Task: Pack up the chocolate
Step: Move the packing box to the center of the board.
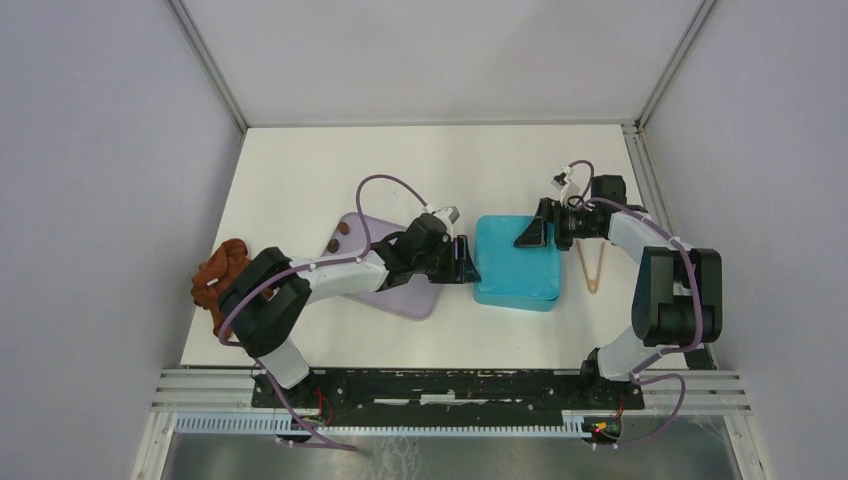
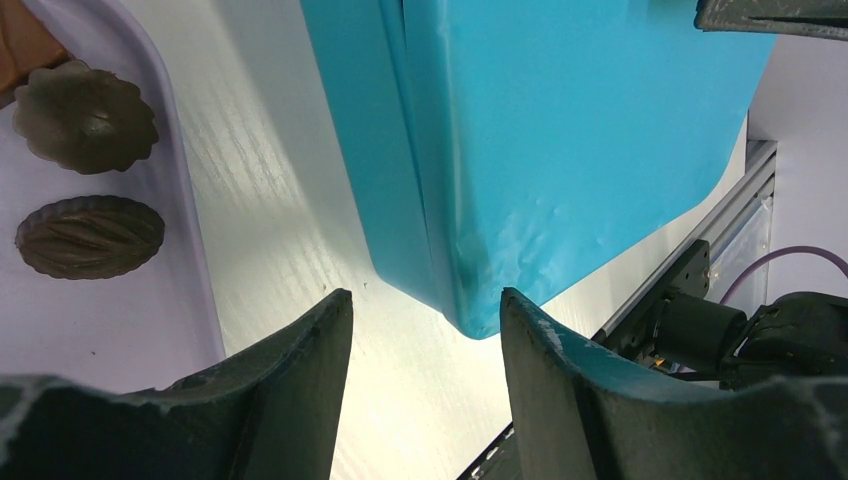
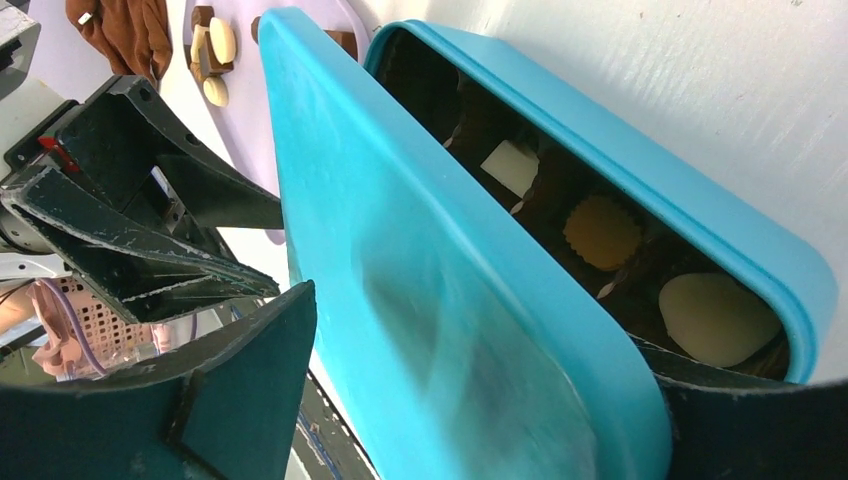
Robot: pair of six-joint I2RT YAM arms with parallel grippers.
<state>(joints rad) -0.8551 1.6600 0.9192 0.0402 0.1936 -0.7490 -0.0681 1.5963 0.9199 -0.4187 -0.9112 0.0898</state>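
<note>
The teal box [image 1: 515, 262] lies mid-table. In the right wrist view its lid [image 3: 430, 300] tilts up off the base [image 3: 700, 230] and looks blurred. Inside the base sit pieces of chocolate: a cream one [image 3: 718, 318], a fluted tan one [image 3: 602, 232] and a white one [image 3: 510, 167]. My right gripper [image 3: 480, 320] straddles the lid's edge with its jaws wide and a gap at the left finger [image 3: 240, 390]. Two dark chocolates [image 2: 85, 115] [image 2: 90, 236] lie on the lavender tray [image 2: 190, 260]. My left gripper [image 2: 425, 295] is open and empty, just short of the box's corner [image 2: 480, 300].
A rust-brown cloth lump [image 1: 220, 270] lies at the table's left edge beside the tray [image 1: 410, 300]. Wooden tongs [image 1: 592, 268] lie right of the box. A metal rail [image 1: 450, 385] runs along the near edge. Grey walls enclose the table.
</note>
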